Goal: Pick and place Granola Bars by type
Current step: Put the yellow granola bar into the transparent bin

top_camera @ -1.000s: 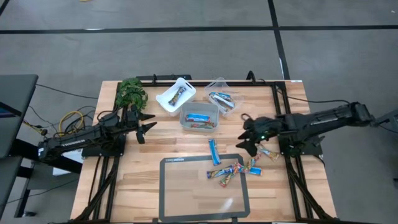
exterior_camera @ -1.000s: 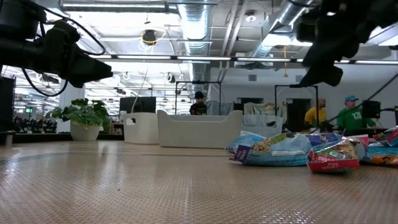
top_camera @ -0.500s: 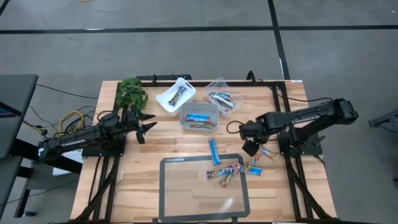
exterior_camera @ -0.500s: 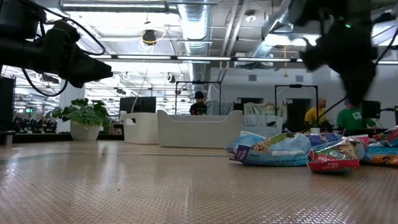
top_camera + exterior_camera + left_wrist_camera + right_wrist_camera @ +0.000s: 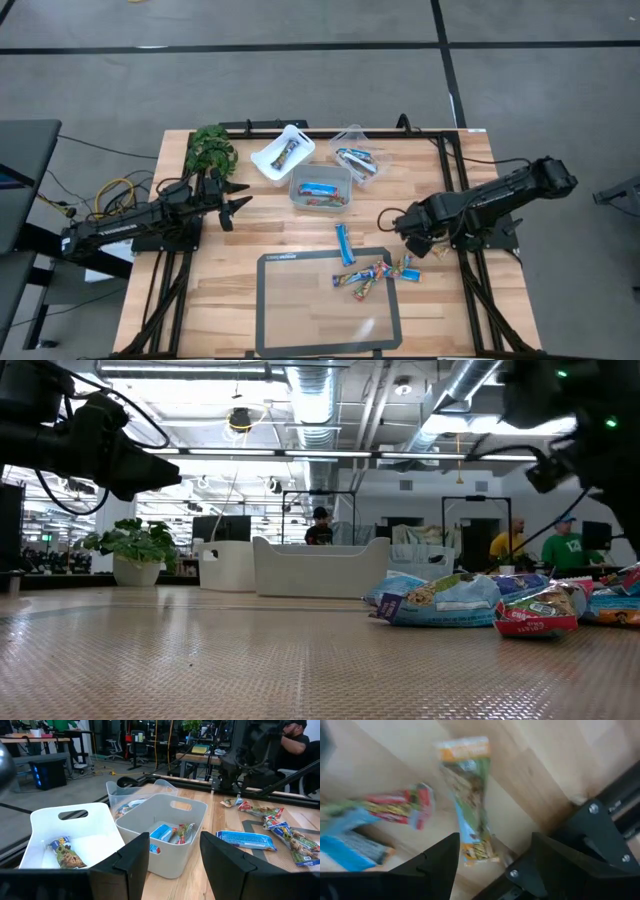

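The right tool [image 5: 414, 243] hangs spread and empty above an orange-and-green bar [image 5: 467, 820] lying on the table [image 5: 230, 300] by its right edge; the other loose Granola Bars [image 5: 375, 272] sit just beside it, around the dark-framed mat [image 5: 268, 320]. The left tool [image 5: 232, 202] waits, spread and empty, near the white tub [image 5: 80, 827]; more bars lie in the three tubs [image 5: 320, 186].
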Controlling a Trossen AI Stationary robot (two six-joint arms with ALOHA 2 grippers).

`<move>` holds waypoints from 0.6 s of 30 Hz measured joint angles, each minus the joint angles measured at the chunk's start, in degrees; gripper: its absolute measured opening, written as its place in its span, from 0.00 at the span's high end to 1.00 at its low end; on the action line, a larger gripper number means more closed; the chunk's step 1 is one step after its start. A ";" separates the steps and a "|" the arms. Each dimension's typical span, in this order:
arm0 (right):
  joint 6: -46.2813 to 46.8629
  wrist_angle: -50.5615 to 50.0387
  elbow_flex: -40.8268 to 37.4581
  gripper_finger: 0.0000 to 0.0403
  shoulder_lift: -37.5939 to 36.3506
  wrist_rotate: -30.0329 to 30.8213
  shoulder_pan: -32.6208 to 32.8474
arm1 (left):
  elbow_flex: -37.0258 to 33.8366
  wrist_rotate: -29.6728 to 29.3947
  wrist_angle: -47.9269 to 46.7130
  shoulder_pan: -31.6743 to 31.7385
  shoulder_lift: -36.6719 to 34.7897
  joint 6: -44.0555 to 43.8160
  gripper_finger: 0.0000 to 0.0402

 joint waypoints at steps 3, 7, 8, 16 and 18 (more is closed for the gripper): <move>2.10 1.99 -2.49 0.41 -0.50 -0.18 2.05 | 0.00 0.02 0.00 0.00 0.00 0.00 0.58; 3.26 4.97 -5.04 0.41 -0.68 -0.72 4.41 | 0.00 0.02 0.00 0.01 0.00 0.00 0.58; 3.27 5.95 -5.41 0.41 -0.68 -0.79 4.88 | 0.00 0.00 -0.01 0.01 0.00 0.00 0.58; 3.34 12.04 -9.53 0.41 -0.26 -0.48 6.56 | 0.00 0.01 0.00 0.01 0.00 0.00 0.58; 3.90 12.85 -10.09 0.41 -0.28 0.01 6.62 | 0.00 0.02 0.00 0.01 0.00 0.00 0.58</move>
